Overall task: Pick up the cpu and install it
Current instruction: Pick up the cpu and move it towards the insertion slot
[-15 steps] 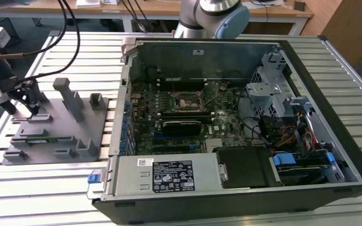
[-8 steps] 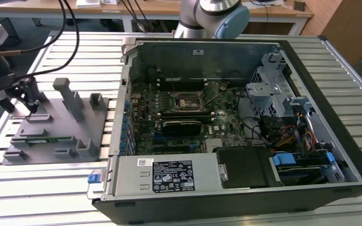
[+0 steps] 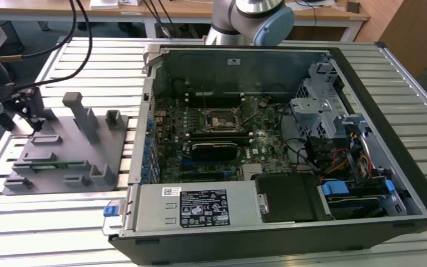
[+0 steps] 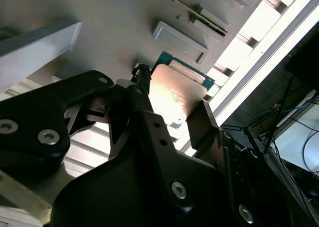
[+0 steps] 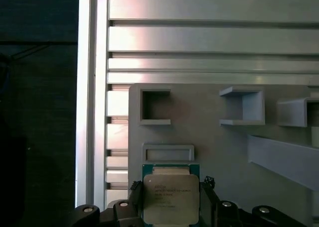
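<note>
The cpu point(image 5: 171, 199) point(image 4: 177, 95), a flat square chip with a shiny silver top and a green rim, sits between the black fingers of my gripper point(image 5: 171, 207) point(image 4: 172, 106) in both wrist views. One finger point(image 4: 142, 90) presses its one side and the other finger point(image 4: 199, 121) its opposite side, so the gripper is shut on it. It is held just over the grey fixture plate point(image 5: 209, 137). In the exterior view my gripper point(image 3: 35, 123) hangs over that plate's far corner, at the exterior view's left. The motherboard's square socket frame point(image 3: 221, 119) lies inside the open computer case point(image 3: 391, 167).
The grey fixture plate point(image 3: 58, 146) carries several upright blocks, one tall post point(image 3: 80, 111) and a green memory stick point(image 3: 50, 164). The slatted metal table point(image 3: 50, 222) holds plate and case. The case's walls, drive cage point(image 3: 321, 105) and cables surround the board.
</note>
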{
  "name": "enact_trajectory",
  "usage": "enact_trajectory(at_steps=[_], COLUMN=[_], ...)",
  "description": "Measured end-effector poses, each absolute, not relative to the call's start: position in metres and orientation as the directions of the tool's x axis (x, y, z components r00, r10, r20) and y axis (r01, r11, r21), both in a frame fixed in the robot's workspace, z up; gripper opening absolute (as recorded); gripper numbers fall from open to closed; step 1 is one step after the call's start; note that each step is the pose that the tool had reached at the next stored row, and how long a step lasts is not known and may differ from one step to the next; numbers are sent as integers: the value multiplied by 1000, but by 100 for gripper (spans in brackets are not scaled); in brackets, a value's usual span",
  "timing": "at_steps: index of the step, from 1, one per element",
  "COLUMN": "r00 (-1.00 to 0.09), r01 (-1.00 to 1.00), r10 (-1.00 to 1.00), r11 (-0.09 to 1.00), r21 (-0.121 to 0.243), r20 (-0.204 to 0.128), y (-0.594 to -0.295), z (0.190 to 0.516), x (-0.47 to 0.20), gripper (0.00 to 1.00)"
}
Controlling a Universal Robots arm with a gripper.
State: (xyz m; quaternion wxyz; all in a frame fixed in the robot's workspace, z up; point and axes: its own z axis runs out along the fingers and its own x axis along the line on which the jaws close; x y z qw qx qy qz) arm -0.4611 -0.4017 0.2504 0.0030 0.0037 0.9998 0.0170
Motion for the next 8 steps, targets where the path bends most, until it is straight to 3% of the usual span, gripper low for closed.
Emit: enact_trajectory(at_steps=[8], r00=[-1000], r01=[7], r10=[8], r11=[999], r21=[34], r20=[-6], y=[-401], z=[262], x=[-461], gripper=[54])
